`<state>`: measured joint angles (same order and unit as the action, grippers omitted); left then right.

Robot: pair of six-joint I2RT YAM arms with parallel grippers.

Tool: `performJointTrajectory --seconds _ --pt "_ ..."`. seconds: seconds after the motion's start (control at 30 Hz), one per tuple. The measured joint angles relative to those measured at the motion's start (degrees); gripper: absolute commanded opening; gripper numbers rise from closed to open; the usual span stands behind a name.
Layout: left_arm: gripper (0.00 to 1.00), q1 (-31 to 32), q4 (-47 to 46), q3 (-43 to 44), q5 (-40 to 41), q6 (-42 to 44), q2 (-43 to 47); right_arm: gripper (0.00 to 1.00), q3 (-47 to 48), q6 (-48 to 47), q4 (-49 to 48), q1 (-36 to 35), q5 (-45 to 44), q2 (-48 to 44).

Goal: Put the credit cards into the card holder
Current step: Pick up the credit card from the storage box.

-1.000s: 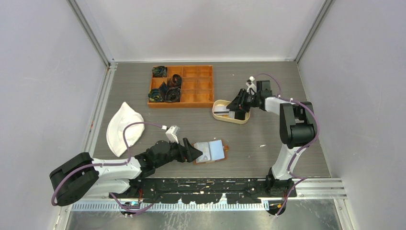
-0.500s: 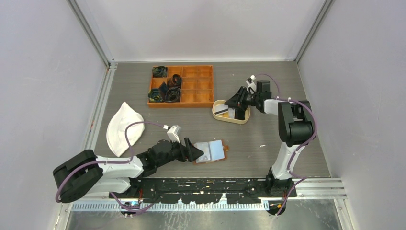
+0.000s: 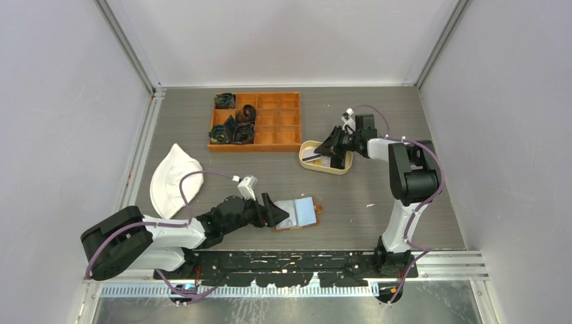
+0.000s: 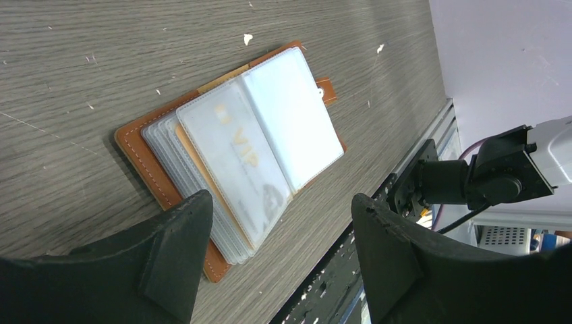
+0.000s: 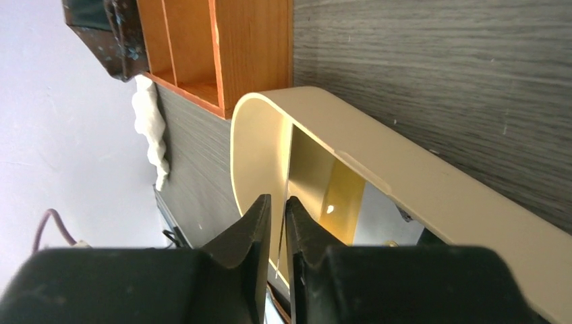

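Observation:
The card holder (image 3: 298,214) (image 4: 249,148), brown leather, lies open on the table near the front edge, showing clear sleeves with a pale card in one. My left gripper (image 3: 278,210) (image 4: 280,199) is open just left of it, low over its near corner, holding nothing. My right gripper (image 3: 326,151) (image 5: 278,202) reaches into the oval beige tray (image 3: 307,162) (image 5: 405,182). Its jaws stand a narrow gap apart, astride the upright edge of one thin credit card (image 5: 288,169). A gap still shows beside the card. Other credit cards (image 3: 312,156) lie in the tray.
An orange compartmented box (image 3: 270,121) (image 5: 249,47) stands behind and left of the tray, with dark items in its left cells. A white folded cloth (image 3: 174,181) lies at the left. The arms' base rail (image 3: 297,260) runs along the near edge.
The right gripper's jaws have narrowed around the card's edge in the tray, and that wrist has shifted slightly left. The left arm has crept a little toward the card holder.

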<state>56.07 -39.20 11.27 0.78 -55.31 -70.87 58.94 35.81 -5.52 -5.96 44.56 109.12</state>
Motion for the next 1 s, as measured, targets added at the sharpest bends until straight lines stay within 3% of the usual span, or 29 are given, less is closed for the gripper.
performJointTrajectory --seconds 0.13,0.37,0.67,0.77,1.0 --pt "0.75 0.00 -0.07 0.00 -0.02 -0.04 -0.02 0.01 0.42 -1.90 1.97 -0.59 -0.98 0.00" --pt "0.75 0.00 0.02 0.00 -0.02 -0.07 0.94 0.01 0.85 -5.95 8.52 0.31 -3.39 -2.95" --pt "0.73 0.00 -1.92 0.00 -1.14 -0.04 6.19 0.01 0.83 -8.92 14.82 3.89 -1.11 -18.21" --pt "0.73 0.00 -4.76 0.00 -1.53 0.24 8.37 0.01 -1.11 -7.41 12.59 4.09 2.82 -24.30" --pt "0.73 0.00 -13.16 2.56 -2.51 2.08 9.92 0.01 -12.22 2.64 -3.41 4.13 12.57 -40.41"
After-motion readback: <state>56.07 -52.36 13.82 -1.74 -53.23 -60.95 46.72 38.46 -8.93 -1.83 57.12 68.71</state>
